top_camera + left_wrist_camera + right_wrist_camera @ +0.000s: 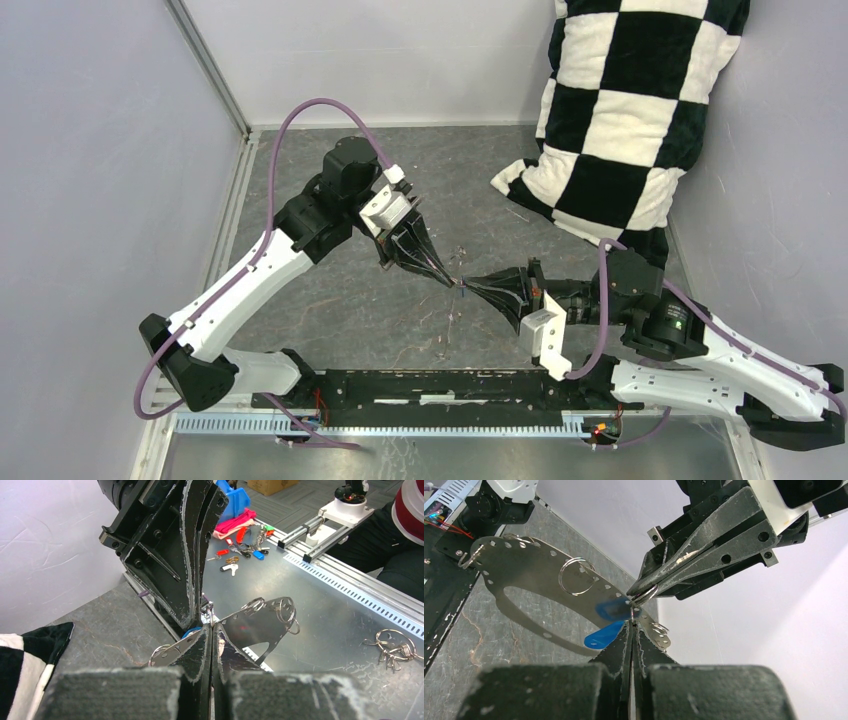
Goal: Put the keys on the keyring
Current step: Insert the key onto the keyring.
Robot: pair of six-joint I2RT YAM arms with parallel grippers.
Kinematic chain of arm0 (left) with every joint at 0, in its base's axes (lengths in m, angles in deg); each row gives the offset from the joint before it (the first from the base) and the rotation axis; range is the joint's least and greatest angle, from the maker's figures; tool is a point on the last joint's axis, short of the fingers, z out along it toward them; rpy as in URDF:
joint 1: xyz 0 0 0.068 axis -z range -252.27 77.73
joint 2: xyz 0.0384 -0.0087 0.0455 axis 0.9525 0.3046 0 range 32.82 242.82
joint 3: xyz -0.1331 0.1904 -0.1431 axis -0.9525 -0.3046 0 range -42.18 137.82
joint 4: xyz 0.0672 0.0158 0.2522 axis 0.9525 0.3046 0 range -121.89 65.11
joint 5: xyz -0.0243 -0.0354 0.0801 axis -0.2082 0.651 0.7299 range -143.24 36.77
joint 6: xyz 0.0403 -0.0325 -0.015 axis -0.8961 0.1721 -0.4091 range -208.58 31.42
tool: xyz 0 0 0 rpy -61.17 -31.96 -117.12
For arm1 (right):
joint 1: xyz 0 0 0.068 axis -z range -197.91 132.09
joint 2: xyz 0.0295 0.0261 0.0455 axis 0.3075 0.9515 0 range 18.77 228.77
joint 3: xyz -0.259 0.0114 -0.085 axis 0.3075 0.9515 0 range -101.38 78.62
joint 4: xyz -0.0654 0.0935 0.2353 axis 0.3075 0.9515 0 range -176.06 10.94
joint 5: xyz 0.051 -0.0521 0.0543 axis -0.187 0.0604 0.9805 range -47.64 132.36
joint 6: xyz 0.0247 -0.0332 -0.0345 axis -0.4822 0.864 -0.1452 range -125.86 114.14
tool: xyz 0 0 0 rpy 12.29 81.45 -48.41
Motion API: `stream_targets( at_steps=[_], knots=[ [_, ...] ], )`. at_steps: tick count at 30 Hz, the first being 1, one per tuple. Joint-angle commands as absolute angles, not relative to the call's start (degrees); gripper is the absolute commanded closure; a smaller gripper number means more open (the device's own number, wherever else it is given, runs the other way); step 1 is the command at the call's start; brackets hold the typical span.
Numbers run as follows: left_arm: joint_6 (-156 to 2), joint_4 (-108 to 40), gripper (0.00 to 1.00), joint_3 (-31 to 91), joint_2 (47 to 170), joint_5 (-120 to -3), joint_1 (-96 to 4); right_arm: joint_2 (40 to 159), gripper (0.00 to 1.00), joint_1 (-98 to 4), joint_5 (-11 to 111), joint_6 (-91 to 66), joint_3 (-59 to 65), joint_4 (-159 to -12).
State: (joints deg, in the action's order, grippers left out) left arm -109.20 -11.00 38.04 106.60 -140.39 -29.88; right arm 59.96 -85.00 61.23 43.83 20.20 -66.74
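Note:
The keyring [534, 565] is a flat grey metal hoop with rows of holes and small split rings on it. It hangs in the air between my two grippers and also shows in the left wrist view [270, 617]. My left gripper [211, 626] is shut, its tips pinching a small split ring [645, 594] at the hoop's edge. My right gripper [631, 624] is shut tip to tip against it, with a thin wire between its tips. The blue head of a key [603, 635] sticks out beside its left finger. In the top view the two grippers, left [448, 277] and right [472, 289], meet above the table's middle.
A black-and-white checkered pillow [620, 110] leans in the far right corner. Cage walls close in the left and back. In the left wrist view, loose coloured keys [240, 555] and a bunch of rings [395, 650] lie on a metal bench.

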Motion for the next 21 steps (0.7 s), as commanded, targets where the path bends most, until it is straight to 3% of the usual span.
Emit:
stream_targets(
  at_steps=[1, 21],
  knots=[
    [-106.62, -13.23, 0.98, 37.79, 105.13, -140.6, -29.73, 59.51, 0.99, -85.08, 62.14, 43.27, 17.43, -69.45],
    [-105.25, -14.51, 0.98, 37.22, 104.8, -139.98, -29.73, 59.49, 0.99, -85.12, 62.44, 43.14, 17.68, -69.66]
  ],
)
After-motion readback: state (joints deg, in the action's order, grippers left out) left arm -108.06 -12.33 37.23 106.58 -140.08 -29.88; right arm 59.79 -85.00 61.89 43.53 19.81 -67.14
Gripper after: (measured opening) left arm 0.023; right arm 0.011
